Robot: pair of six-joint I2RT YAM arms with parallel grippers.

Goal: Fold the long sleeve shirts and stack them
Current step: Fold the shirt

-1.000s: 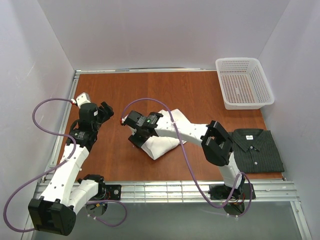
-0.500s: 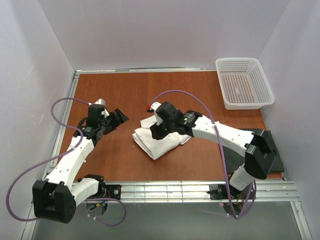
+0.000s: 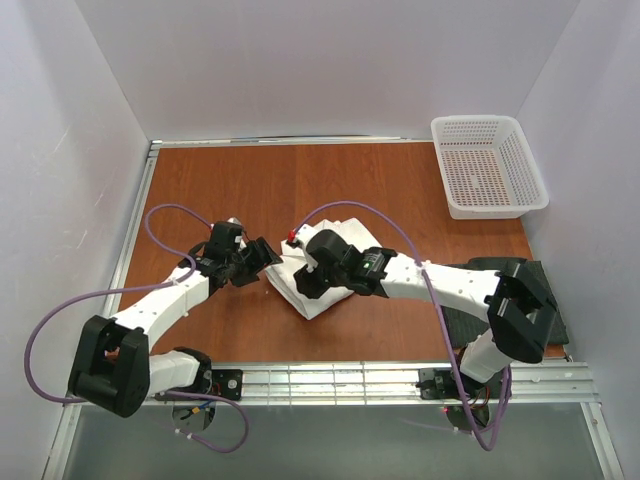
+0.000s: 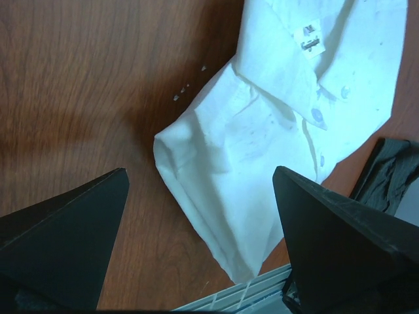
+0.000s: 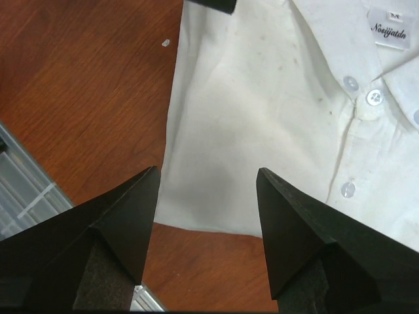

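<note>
Counting first: we log 2 shirts, 1 basket, 2 grippers.

White shirt (image 3: 322, 291) lies folded on the table (image 3: 230, 190), approx. mid-table. Long axis runs diagonally, near-left to far-right in the top view. Collar end points far-right, and the folded bottom corner points near-left.

Left gripper (image 3: 266, 256) sits at the shirt's left edge. Its jaws are spread wide with nothing held. In the left wrist view the shirt's folded corner lies below and between the two fingers (image 4: 72, 229), nearer this one. The cloth runs on past the other finger.

Right gripper (image 3: 306, 281) hangs directly over the same shirt. Its jaws are also wide apart and hold nothing. In the right wrist view the shirt's side edge passes just inside one finger (image 5: 111, 229). The button placket lies beyond the opposite finger.

Writing: the collar label (image 5: 391, 28) carries a script word starting "Nosi…"; the rest is not legible w/ certainty. A small size mark above it reads "M". We count 2 full buttons (image 5: 374, 98) on the placket in that view.

Charcoal shirt (image 3: 545, 310) lies well apart from both jaws, to the right of the right gripper at the near-right table edge. It is largely hidden by the right arm, so we cannot tell its orientation.

Basket (image 3: 487, 165), white mesh, stands at the far-right corner, well clear of both jaws.
</note>
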